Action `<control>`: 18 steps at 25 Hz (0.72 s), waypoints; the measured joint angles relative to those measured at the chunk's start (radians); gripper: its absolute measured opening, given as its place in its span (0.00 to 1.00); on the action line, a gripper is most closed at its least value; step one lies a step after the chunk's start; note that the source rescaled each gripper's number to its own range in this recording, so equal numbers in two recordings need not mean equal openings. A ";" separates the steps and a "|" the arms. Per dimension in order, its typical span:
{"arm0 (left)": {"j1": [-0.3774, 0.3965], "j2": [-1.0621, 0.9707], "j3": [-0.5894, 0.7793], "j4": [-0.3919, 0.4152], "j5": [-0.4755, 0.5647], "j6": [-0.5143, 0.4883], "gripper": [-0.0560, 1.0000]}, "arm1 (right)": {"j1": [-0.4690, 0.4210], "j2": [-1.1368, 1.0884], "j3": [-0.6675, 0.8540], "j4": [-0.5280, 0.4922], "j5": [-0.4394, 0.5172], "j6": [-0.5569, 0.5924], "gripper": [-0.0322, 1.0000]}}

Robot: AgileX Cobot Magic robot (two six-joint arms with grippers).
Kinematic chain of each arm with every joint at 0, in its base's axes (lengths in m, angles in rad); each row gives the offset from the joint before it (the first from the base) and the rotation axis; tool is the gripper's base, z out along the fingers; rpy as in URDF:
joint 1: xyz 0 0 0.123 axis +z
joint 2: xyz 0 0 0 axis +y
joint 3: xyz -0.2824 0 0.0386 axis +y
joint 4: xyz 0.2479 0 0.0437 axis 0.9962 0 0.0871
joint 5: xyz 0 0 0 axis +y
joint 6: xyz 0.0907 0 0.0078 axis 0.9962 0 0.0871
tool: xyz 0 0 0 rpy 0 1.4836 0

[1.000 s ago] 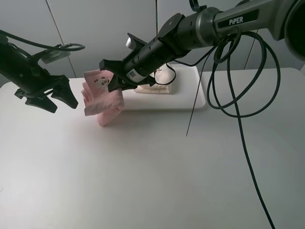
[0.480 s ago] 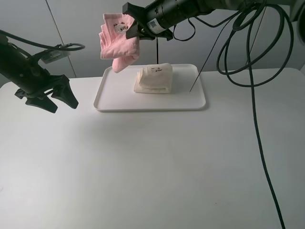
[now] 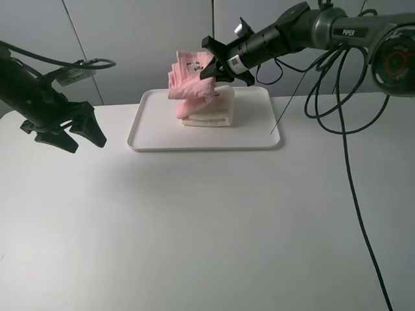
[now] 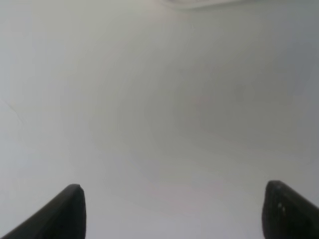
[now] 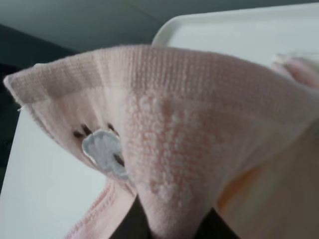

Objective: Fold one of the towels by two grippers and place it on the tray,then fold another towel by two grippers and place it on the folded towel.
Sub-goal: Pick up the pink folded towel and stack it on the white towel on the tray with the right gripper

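The folded pale pink towel (image 3: 190, 81) hangs in the air over the white tray (image 3: 155, 137), held by my right gripper (image 3: 211, 70), which is shut on it. Its lower end reaches down to the folded cream-white towel (image 3: 217, 113) lying on the tray. In the right wrist view the pink towel (image 5: 174, 134) fills the frame, pinched between the dark fingertips (image 5: 134, 224), with the tray's rim (image 5: 209, 20) behind. My left gripper (image 3: 76, 137) is open over the bare table left of the tray, and its two fingertips (image 4: 60, 214) stand far apart with nothing between them.
Black cables (image 3: 343, 149) loop down from the right arm across the table's right side. A thin dark rod or cable (image 3: 285, 107) slants down to the tray's right end. A grey panelled wall (image 3: 130, 39) stands behind the table.
The right gripper carried the pink towel up from the table left of the tray, high above it, then down and right until it hangs over the cream-white towel. The left arm has stayed still.
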 joint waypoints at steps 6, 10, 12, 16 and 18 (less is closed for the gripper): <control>0.000 0.000 0.000 0.000 0.000 0.003 0.93 | -0.004 0.058 0.000 -0.071 -0.065 0.004 0.13; 0.000 0.000 0.000 0.000 0.000 0.015 0.93 | -0.005 0.060 0.000 -0.091 -0.104 0.006 0.27; 0.000 0.000 0.000 0.000 0.000 0.017 0.93 | -0.005 0.060 0.000 -0.091 -0.112 0.006 0.55; 0.000 -0.001 0.000 0.000 0.000 0.017 0.93 | -0.005 0.058 0.000 -0.078 -0.110 0.008 0.97; 0.000 -0.001 0.000 0.000 0.000 0.017 0.93 | -0.005 0.046 0.000 -0.102 -0.110 0.008 0.99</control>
